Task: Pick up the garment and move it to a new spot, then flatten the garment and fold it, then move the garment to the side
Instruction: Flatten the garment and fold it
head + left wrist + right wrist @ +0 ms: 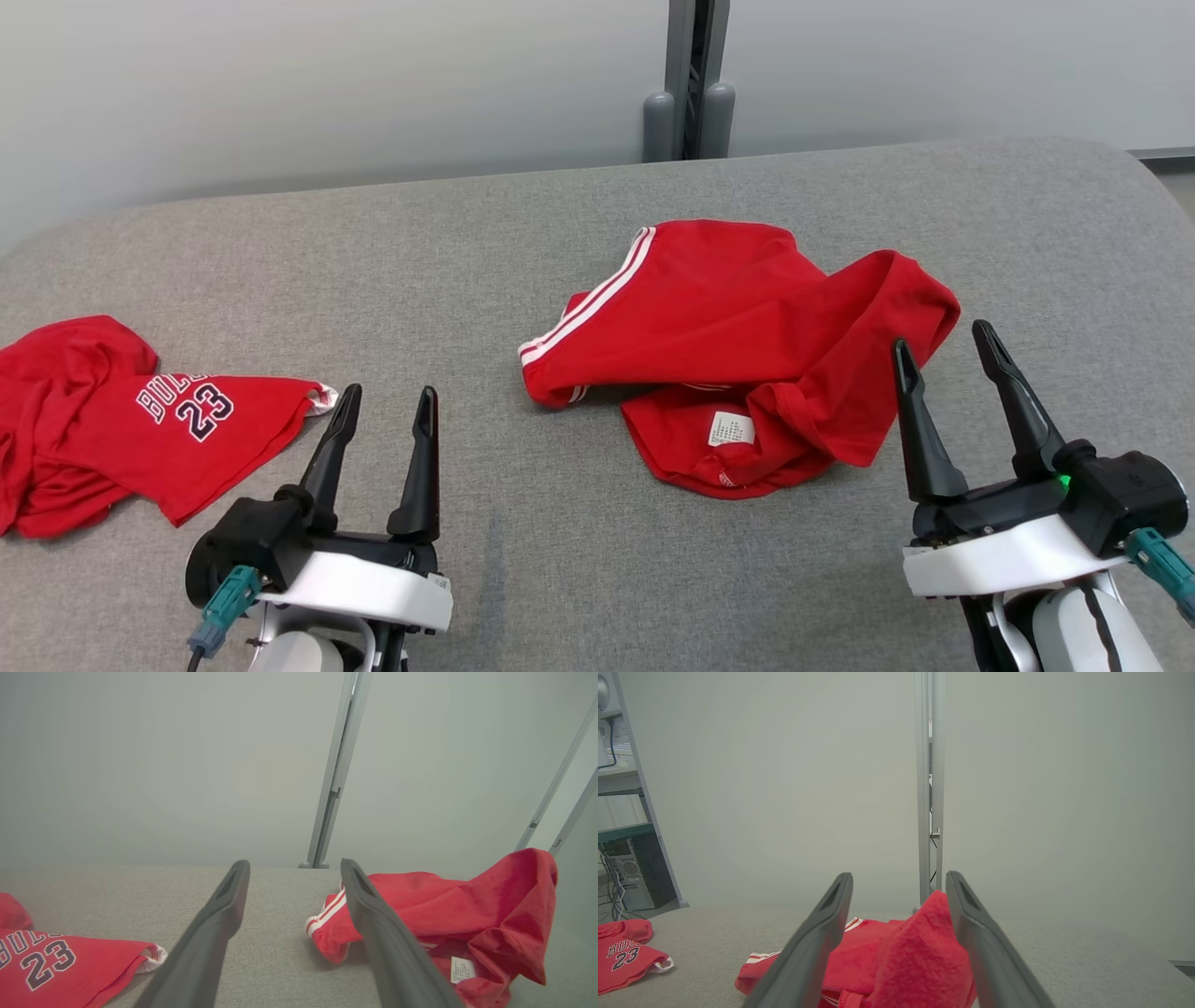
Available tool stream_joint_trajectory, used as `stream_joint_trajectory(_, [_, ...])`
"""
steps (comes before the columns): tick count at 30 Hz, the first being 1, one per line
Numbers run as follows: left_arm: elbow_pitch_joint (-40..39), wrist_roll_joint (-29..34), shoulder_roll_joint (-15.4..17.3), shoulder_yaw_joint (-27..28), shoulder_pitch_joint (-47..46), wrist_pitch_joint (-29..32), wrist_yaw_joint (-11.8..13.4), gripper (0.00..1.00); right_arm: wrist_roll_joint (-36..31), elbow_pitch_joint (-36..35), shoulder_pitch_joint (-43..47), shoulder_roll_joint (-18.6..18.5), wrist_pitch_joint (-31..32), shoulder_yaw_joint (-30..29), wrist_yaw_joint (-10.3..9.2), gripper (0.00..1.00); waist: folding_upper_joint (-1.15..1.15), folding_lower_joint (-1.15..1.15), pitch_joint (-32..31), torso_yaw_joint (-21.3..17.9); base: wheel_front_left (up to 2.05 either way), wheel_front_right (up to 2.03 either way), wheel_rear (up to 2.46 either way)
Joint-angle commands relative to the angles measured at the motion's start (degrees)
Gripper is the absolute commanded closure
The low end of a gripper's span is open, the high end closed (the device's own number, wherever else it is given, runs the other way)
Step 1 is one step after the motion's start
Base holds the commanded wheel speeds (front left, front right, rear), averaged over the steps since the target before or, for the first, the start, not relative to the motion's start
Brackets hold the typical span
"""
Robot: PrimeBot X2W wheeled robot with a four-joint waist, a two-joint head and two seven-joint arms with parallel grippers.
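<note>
A crumpled red garment point(738, 336) with white side stripes and a white label lies in the middle of the grey padded table point(560, 579). My right gripper point(941, 338) stands open at its near right edge, and a raised fold of the garment point(906, 952) shows between the fingers of that gripper point(899, 876), ungripped. My left gripper point(388, 392) is open over bare table, with the striped garment point(444, 905) to its right. In the left wrist view that gripper point(295, 864) has nothing between its fingers.
A second red garment, a jersey point(187, 420) printed with 23, lies crumpled at the table's left edge, just left of my left gripper. A grey post point(691, 84) stands behind the table against a pale wall. Shelving with equipment point(626, 858) stands far left.
</note>
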Motion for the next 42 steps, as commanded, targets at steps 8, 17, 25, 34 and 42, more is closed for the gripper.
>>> stream_joint_trajectory(8, [0.3,-0.5,0.2,-0.3,-1.0,-0.2,0.2,0.00,0.1,0.1,-0.5,-0.3,-0.1,-0.1,-0.04,0.00,0.00,0.00,0.5,0.3,0.00,0.00,0.00])
stream_joint_trajectory(17, [0.7,-0.8,0.2,-1.3,-1.6,-0.2,0.2,0.00,-2.3,0.5,-1.4,-0.3,-0.1,2.8,-0.04,0.00,0.00,0.00,1.6,1.1,0.00,0.00,0.00])
stream_joint_trajectory(25, [0.5,-1.9,0.2,-2.8,-4.1,-0.2,0.6,0.00,-8.5,7.7,-7.7,-4.5,-0.1,13.2,-0.04,0.00,0.00,0.00,4.8,4.6,0.00,0.00,0.00])
stream_joint_trajectory(34, [0.6,-4.2,0.2,-5.5,-5.9,-0.2,1.6,0.00,-15.1,21.5,-17.5,-9.4,4.0,18.1,-0.04,0.00,0.00,0.00,8.2,10.5,0.00,0.00,0.00])
stream_joint_trajectory(42, [0.8,-5.7,0.2,-6.3,-6.2,-0.2,2.3,0.00,-19.1,28.9,-23.1,-11.6,7.4,19.2,-0.04,0.00,0.00,0.00,8.8,13.9,0.00,0.00,0.00])
